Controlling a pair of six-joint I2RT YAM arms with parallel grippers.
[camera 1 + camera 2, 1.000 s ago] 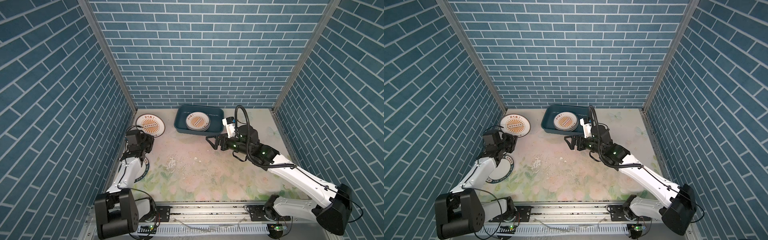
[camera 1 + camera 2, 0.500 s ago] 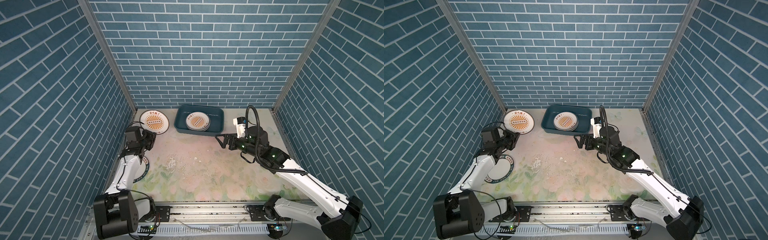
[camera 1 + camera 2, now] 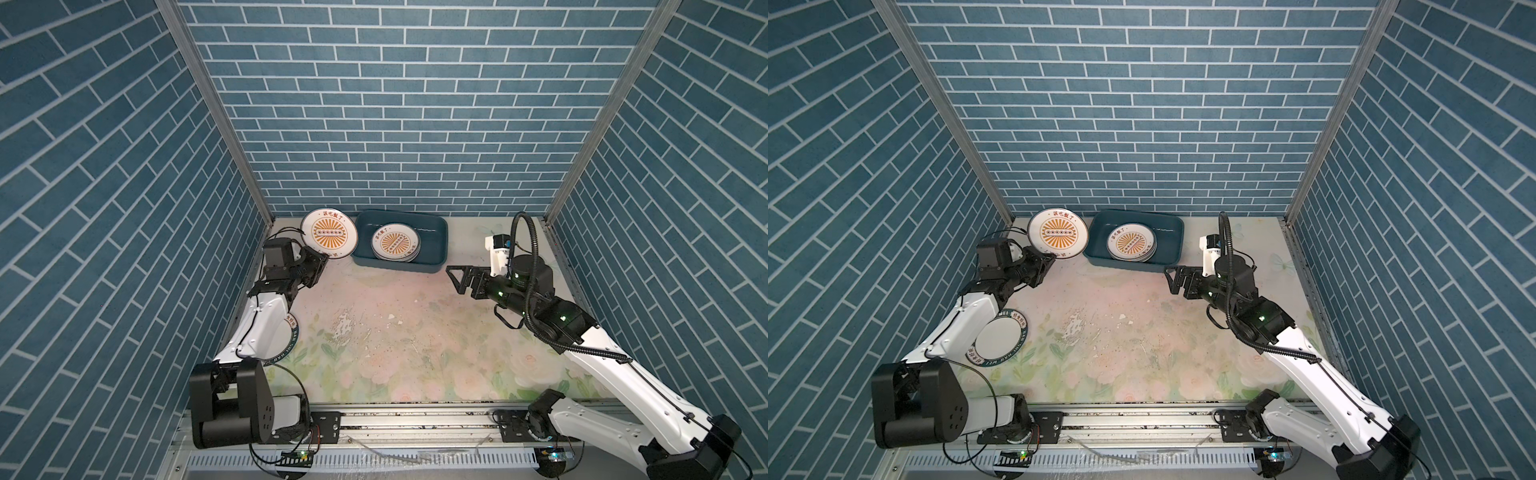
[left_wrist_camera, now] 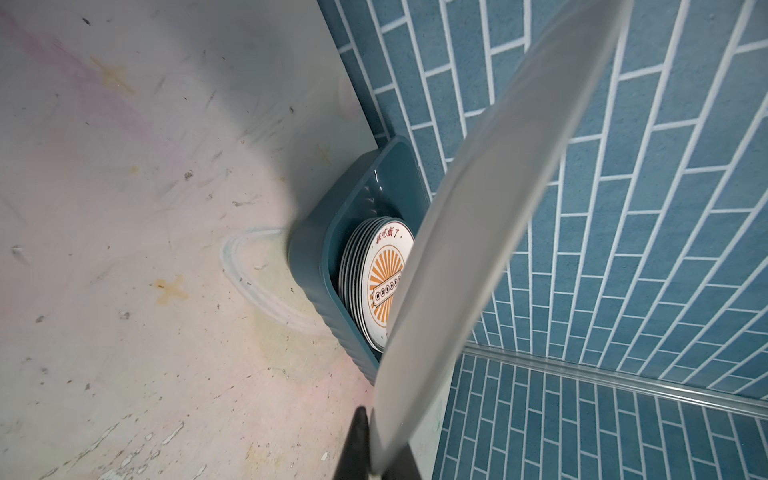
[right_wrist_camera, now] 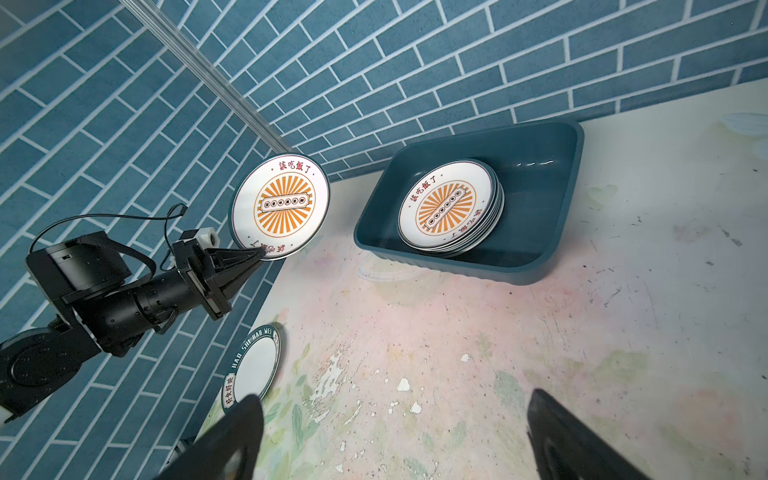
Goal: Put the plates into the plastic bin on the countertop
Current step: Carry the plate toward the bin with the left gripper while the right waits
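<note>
My left gripper [image 3: 322,262] is shut on the lower rim of a white plate with an orange sunburst centre [image 3: 329,235], which stands tilted in the air just left of the plastic bin [image 3: 432,245]. The left wrist view shows that plate [image 4: 478,249] edge-on, pinched at the fingertips [image 4: 359,440]. A stack of plates [image 3: 395,246] lies in the middle of the dark teal bin [image 5: 540,199]. Another plate with a green lettered rim [image 3: 998,345] lies on the countertop [image 3: 395,332], partly under the left arm. My right gripper [image 3: 457,278] hangs open and empty, right of the bin's front corner.
Blue brick walls close in the left, back and right sides; the bin sits against the back wall. The countertop's print is scuffed and flaked in the middle [image 3: 1096,328]. A metal rail [image 3: 415,419] runs along the front edge.
The left gripper has lifted the sunburst plate and carried it back and right, closer to the bin. The right arm has drawn away to the right of the bin, still open.
</note>
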